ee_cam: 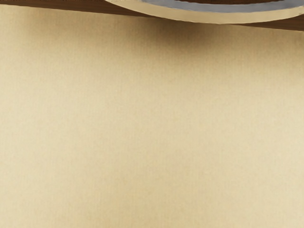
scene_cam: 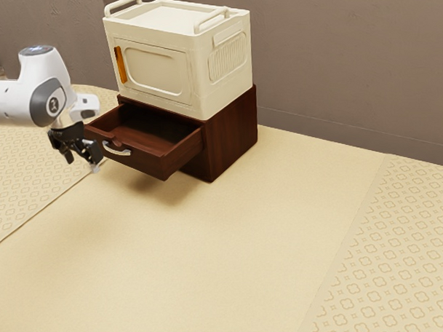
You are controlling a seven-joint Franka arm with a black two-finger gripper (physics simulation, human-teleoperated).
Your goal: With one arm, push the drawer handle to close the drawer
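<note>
Cream box atop brown cabinet, drawer open

Homelike place, with patterned covering

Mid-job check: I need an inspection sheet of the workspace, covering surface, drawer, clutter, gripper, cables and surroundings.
Surface: pale yellow covering, patterned toward the exterior view's right.
Job's things: dark wooden cabinet; its drawer stands open, silver curved handle on the front.
Clutter: cream box on top of the cabinet, orange strip on its front.
Gripper: open, fingers apart, near the handle; contact can't be told.
Cables: nothing seen.
Surroundings: plain grey-brown wall behind.
</note>
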